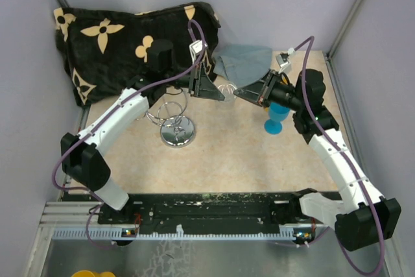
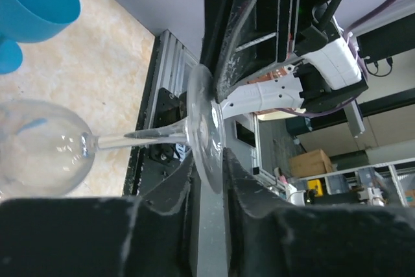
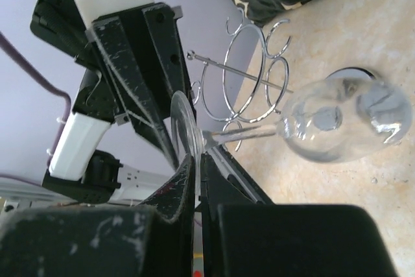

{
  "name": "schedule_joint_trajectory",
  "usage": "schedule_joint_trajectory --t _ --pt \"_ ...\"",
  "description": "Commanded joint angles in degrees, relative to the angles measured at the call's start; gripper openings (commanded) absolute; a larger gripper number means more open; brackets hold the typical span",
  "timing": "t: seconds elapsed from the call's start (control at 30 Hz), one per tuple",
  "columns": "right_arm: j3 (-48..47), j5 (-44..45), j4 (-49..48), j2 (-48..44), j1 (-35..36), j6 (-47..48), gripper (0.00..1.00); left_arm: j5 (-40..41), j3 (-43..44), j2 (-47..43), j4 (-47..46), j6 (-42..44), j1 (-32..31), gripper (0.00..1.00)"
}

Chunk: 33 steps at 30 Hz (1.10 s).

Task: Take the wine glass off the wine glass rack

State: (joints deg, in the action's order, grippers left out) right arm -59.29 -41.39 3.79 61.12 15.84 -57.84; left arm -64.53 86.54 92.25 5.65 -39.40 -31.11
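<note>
The clear wine glass (image 1: 227, 90) hangs upside down in the air between my two grippers, off the wine glass rack (image 1: 174, 120). The rack is a chrome wire stand with a round shiny base, to the glass's lower left. My left gripper (image 1: 217, 93) is shut on the edge of the glass's foot (image 2: 206, 128), with the bowl (image 2: 39, 150) pointing down. My right gripper (image 1: 238, 93) is also shut on the rim of the foot (image 3: 185, 128). The bowl (image 3: 337, 121) and the rack's empty loops (image 3: 249, 72) show beyond it.
A blue goblet (image 1: 277, 118) stands right of centre, close under the right wrist, and also shows in the left wrist view (image 2: 32, 4). A grey cloth (image 1: 243, 61) lies at the back. A black flower-patterned blanket (image 1: 117, 37) fills the back left.
</note>
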Motion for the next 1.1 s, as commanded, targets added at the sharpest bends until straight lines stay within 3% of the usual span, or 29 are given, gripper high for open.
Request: schedule_joint_trajectory --t 0.0,0.07,0.33,0.5,0.63,0.87,1.07 --pt "0.3 -0.6 -4.4 -1.6 -0.4 1.0 0.0 -3.1 1.2 0.5 -4.0 -1.2 -0.9 0.12" --pt "0.5 -1.0 -3.9 -1.8 -0.4 2.0 0.0 -3.4 1.2 0.6 -4.2 -1.3 -0.9 0.0" --pt "-0.2 -0.4 2.0 -4.1 -0.4 7.1 0.0 -1.9 3.2 0.9 -0.2 4.2 -0.9 0.0" --pt "-4.6 2.6 12.1 -5.4 -0.9 11.5 0.46 0.7 8.2 1.7 7.2 13.8 -1.0 0.0" --pt "-8.3 3.9 17.7 -6.9 -4.3 13.6 0.56 3.0 11.4 2.0 12.8 22.3 -1.4 0.0" --pt "-16.6 2.0 24.4 -5.0 -11.3 15.5 0.58 15.9 16.5 2.0 29.4 48.4 -8.0 0.0" --pt "-21.2 0.1 27.8 -1.6 -12.6 17.4 0.59 30.0 10.7 -1.5 34.5 72.0 -16.3 0.0"
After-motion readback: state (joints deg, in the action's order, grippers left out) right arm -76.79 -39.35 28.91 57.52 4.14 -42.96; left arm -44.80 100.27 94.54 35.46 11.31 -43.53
